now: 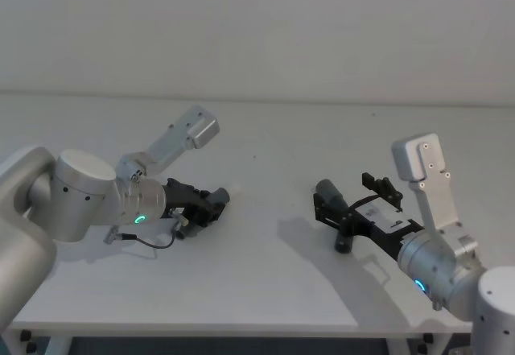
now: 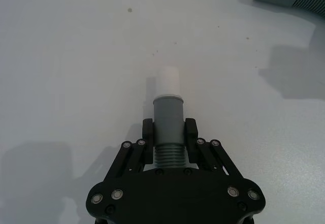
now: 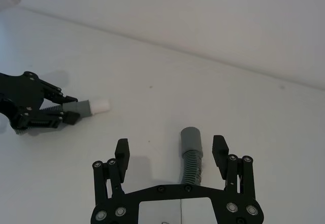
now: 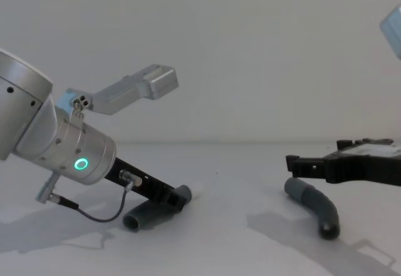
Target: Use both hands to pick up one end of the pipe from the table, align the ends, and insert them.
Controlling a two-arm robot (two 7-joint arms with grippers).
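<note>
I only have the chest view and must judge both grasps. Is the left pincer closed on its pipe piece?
Observer: Yes. The left pincer is clamped on the white-tipped piece where cuff meets ribs.
Operator: And the right?
Observer: The right pincer is open, its fingers either side of the other piece, not touching it.
Operator: Which end leads?
Observer: The white tip points forward, away from the left pincer.

White-tipped pipe piece point(image 2: 168, 113) lies apart from plain piece point(image 3: 192, 141)

Bright diffuse light, soft grey shadows on the table point(image 1: 265, 130)
</note>
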